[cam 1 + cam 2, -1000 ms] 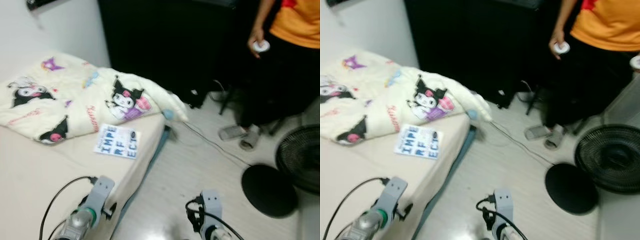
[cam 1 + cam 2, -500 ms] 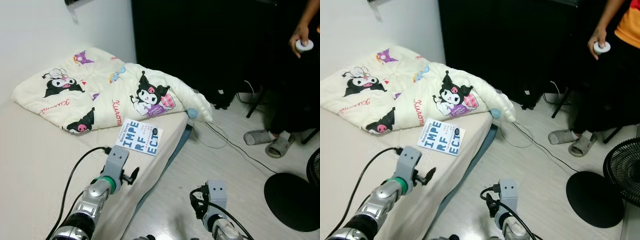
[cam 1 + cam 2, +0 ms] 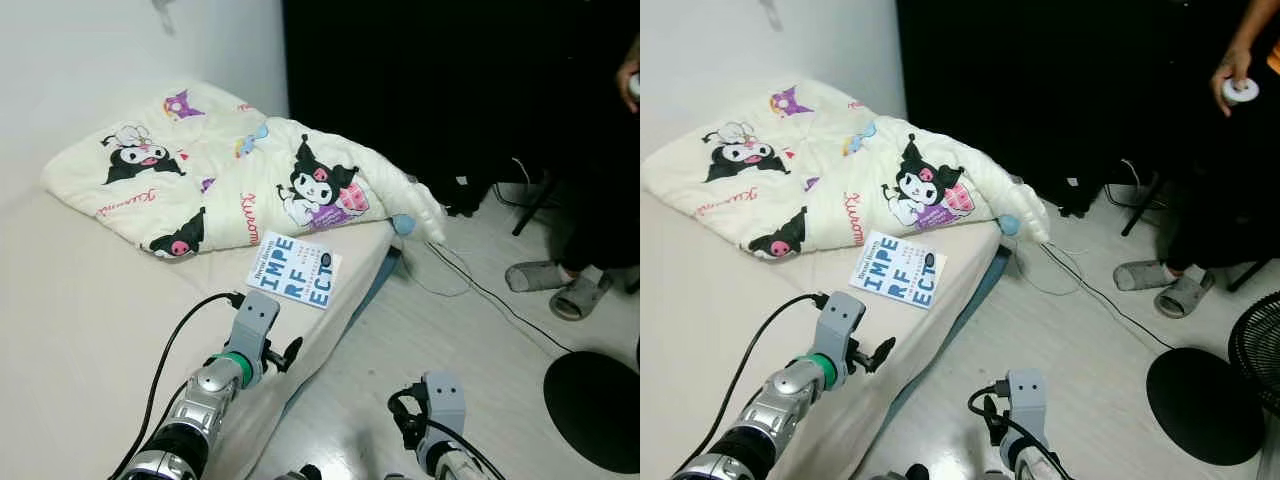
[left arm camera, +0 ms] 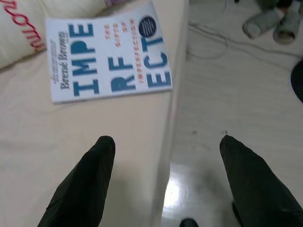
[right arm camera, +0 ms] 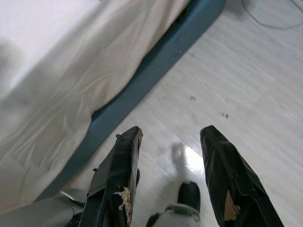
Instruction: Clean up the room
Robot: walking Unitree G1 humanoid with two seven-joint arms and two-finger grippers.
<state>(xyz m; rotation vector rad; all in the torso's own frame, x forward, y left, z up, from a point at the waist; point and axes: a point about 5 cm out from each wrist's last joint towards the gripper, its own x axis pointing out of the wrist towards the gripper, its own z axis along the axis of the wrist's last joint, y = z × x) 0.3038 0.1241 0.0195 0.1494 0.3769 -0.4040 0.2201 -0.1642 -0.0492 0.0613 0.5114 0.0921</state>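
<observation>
Since half a second ago, the left arm has reached further out over the bed [image 3: 70, 300], bringing the left gripper [image 4: 165, 179] nearer the book [image 3: 293, 270], while the book and blanket lie as before.

Largest in the scene is the bed, a low mattress with a cream sheet set against a white wall, its edge running beside a pale wood-look floor [image 3: 470, 330]. A cream blanket [image 3: 220, 180] printed with dark cartoon characters lies crumpled across the far end of the bed, one corner drooping over the edge. Behind it stands a tall black cabinet [image 3: 430, 90]. A person [image 3: 1225, 150] in dark trousers and grey slippers stands at the far right, holding a small white object in one hand. A round black fan base [image 3: 1205, 405] rests on the floor, near a thin cable.

The book, white with large blue letters, lies flat on the sheet just below the blanket, close to the mattress edge. The left gripper hovers above the mattress edge just short of the book, fingers spread wide and holding nothing. The right gripper [image 5: 170, 179] hangs low over the floor beside the bed's blue base, fingers also parted and empty.
</observation>
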